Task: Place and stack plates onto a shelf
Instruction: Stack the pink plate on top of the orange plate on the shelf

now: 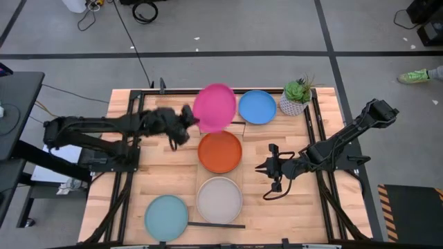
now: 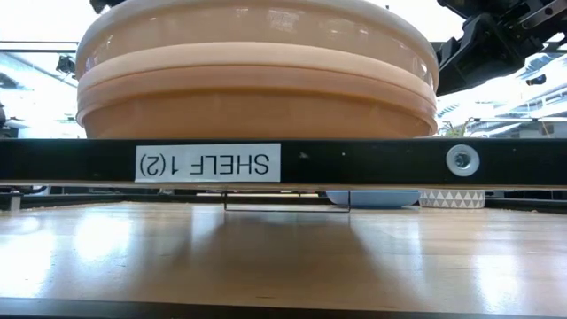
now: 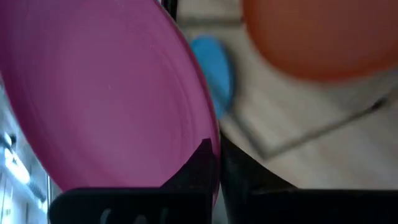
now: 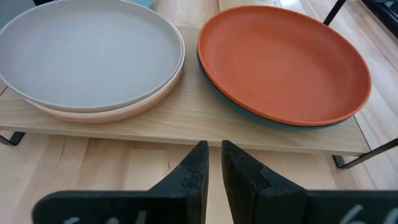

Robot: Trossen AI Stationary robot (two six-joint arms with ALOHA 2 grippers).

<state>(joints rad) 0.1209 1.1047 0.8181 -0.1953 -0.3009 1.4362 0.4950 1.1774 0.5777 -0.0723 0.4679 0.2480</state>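
My left gripper (image 1: 185,123) is shut on the pink plate (image 1: 214,106), which hangs over the far end of the shelf (image 1: 220,175). On the pale-wood shelf (image 4: 186,127) the orange plate (image 1: 220,152) lies on a dark teal one (image 4: 273,120). The grey plate (image 1: 219,200) tops a tan and cream stack (image 2: 257,80). Flat on the table are the blue plate (image 1: 257,107) and the light aqua plate (image 1: 166,216). My right gripper (image 1: 270,181) is shut and hovers to the right of the shelf, touching nothing. My left gripper pinches the pink plate's rim (image 3: 210,146) on its left side, coming level from the table's left. One dark finger (image 3: 200,163) lies on the plate's inner face; the other finger is outside the rim, against the plate's underside. The plate is lifted clear and tilted.
A white potted plant (image 1: 297,97) stands at the far right, beside the blue plate. Black frame rails (image 1: 315,138) run along both table sides. The shelf's front bar (image 2: 292,163) carries a label. Bare tabletop lies right of the shelf, near my right gripper (image 4: 213,163).
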